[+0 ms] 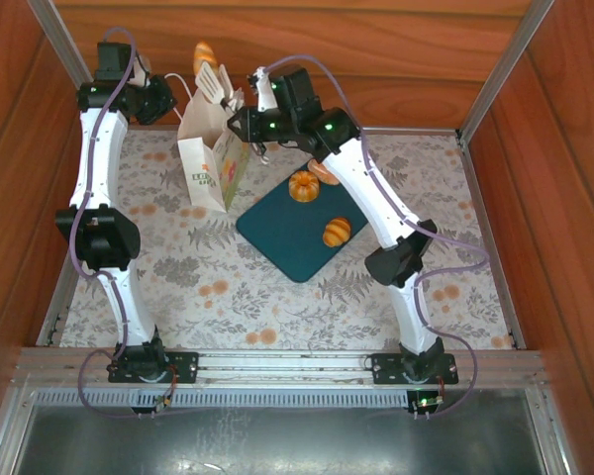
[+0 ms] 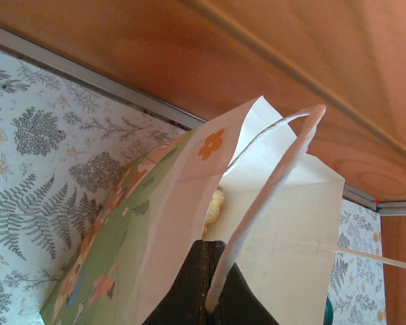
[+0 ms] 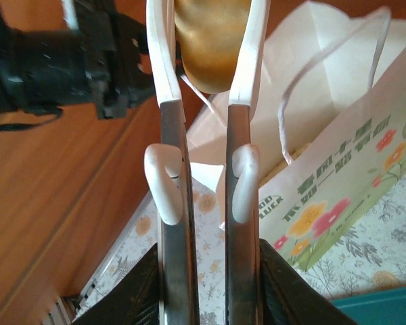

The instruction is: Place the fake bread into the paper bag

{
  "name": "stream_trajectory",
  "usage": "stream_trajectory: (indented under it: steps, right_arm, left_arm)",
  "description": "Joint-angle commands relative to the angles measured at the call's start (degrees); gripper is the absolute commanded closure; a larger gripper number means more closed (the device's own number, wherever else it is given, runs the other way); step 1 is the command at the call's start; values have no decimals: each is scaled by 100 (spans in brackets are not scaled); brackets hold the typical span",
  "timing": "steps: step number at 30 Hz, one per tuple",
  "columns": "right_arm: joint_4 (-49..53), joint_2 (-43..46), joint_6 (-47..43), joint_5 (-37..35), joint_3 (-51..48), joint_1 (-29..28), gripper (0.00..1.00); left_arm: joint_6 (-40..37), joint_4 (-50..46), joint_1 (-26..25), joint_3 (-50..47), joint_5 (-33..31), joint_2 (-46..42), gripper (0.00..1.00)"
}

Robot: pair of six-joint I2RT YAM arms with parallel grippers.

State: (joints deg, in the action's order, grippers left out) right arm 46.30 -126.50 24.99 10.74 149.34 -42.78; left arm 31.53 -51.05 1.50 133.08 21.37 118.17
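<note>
**You:** How far along am I?

**Spotter:** Partway, I'd say. Your right fingers (image 3: 132,298) are clamped on the tongs (image 3: 172,135). The tongs pinch a golden roll (image 3: 213,40) at the top centre of the right wrist view. From above, that roll sits just above the bag in the frame. I can't tell whether it's squarely over the mouth, but it isn't inside yet.

**You:** And the bag?

**Spotter:** The paper bag (image 1: 210,163) stands upright on the table (image 1: 178,282), upper left of centre in the top view, just beside the dark tray (image 1: 287,247). Your left fingers (image 2: 183,301) are shut on its cord handle (image 2: 271,183), which looks to be holding the mouth open. In the left wrist view a pale yellow lump (image 2: 216,206) shows down inside. I'd take that for bread already delivered, though I can't count pieces.

**You:** What's left?

**Spotter:** On the tray there's a pumpkin-shaped bun (image 1: 304,186) and a ridged loaf (image 1: 337,231). A third piece (image 1: 324,170) is half hidden under your right arm. So my guess is you drop the carried roll in, then make at least three more trips.
</note>
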Motion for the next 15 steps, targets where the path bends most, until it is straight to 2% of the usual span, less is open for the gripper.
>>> stream_trajectory:
  steps: [1,5,11,15]
  right_arm:
    - [-172,-108,-37,190,122,-55,67]
    - [-47,-185,-108,200,69,-56,65]
    - [11,-200,-144,187,-25,-60,52]
    - [10,-184,-118,183,-26,-57,49]
  left_arm:
    - [3,42,54,8,96,-96,100]
    - [4,42,60,17,83,-100,100]
    - [22,57,59,24,93,-97,100]
    - [12,52,60,17,87,-102,100]
